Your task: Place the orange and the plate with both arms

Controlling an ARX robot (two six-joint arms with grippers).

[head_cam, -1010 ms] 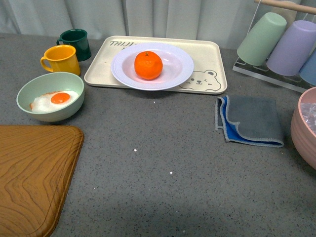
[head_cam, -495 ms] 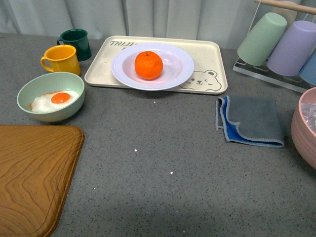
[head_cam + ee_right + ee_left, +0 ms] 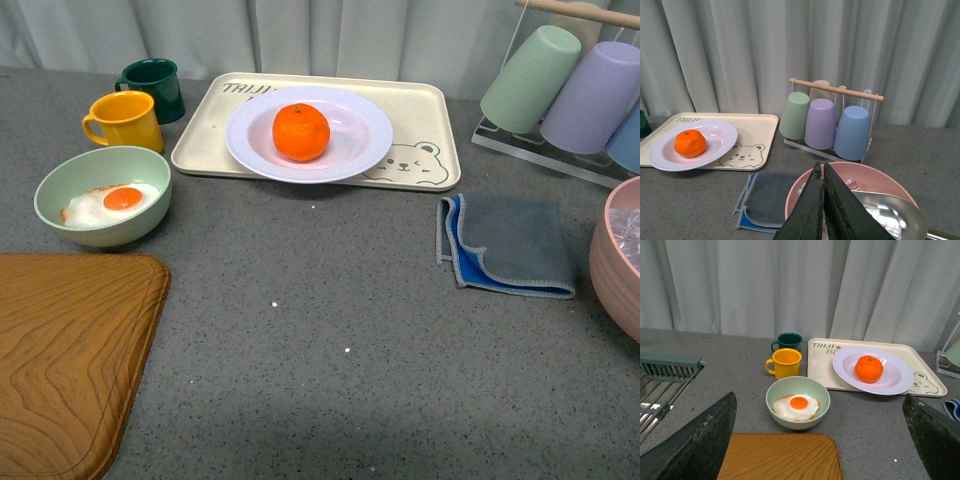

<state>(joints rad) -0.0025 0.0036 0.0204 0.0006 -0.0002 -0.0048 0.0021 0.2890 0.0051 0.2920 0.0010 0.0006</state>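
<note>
Already the bright orange mandarin-like fruit [image 3: 301, 132], stem spot up, squat and roundish, sits in the ridged white deep plate [image 3: 365, 150] overhanging the beige bear-printed tray [image 3: 430, 108], so both arms should hold back, left gripper [image 3: 820, 440] wide open and empty, right gripper [image 3: 823, 187] closed, holding nothing.

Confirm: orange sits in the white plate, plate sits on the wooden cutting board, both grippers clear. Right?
Not quite. The plate holding the orange sits on the beige bear-printed tray, not the cutting board; the front view shows this. The rest holds.
</note>
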